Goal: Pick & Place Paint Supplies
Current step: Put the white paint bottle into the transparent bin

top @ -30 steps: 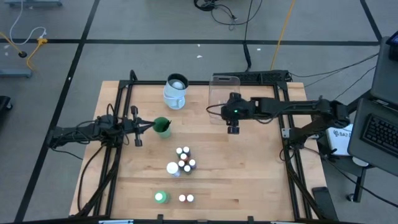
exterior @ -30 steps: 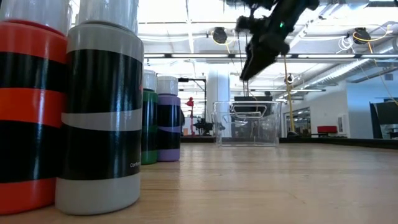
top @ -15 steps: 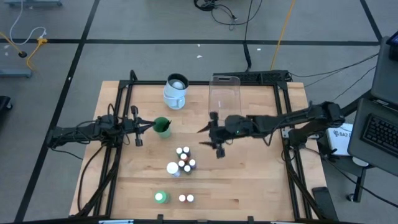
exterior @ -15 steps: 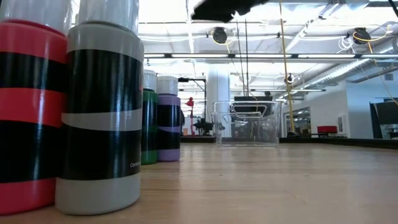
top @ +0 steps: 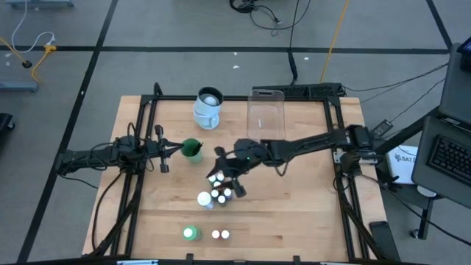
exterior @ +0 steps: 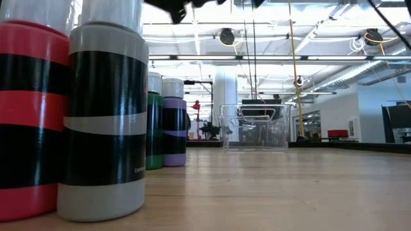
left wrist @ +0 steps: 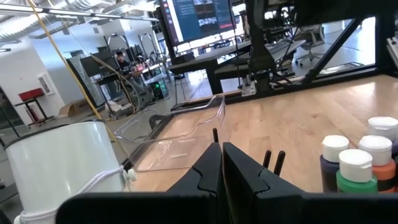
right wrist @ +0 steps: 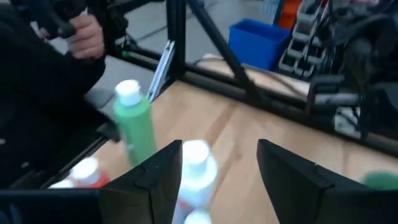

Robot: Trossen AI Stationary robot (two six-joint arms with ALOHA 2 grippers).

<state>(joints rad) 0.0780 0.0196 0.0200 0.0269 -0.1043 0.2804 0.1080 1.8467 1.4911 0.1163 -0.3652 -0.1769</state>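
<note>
**Right gripper spread above the bottle cluster**

The right gripper [top: 229,179], jaws released and empty, hangs over the clustered small paint bottles [top: 218,188] mid-surface. The tall white bottle [right wrist: 196,171] stands between its fingers in the wrist view. The left gripper [top: 171,149] is clenched near the left edge.

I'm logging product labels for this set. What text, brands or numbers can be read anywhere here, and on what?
Grey-and-black paint bottle, low view: white print at the black band's lower right edge, cut off, unreadable.
White box beside the table, high view: dark print, too small to read.
Monitor, left wrist view: lines of screen text, too blurred.
Nothing else carries legible text.
</note>
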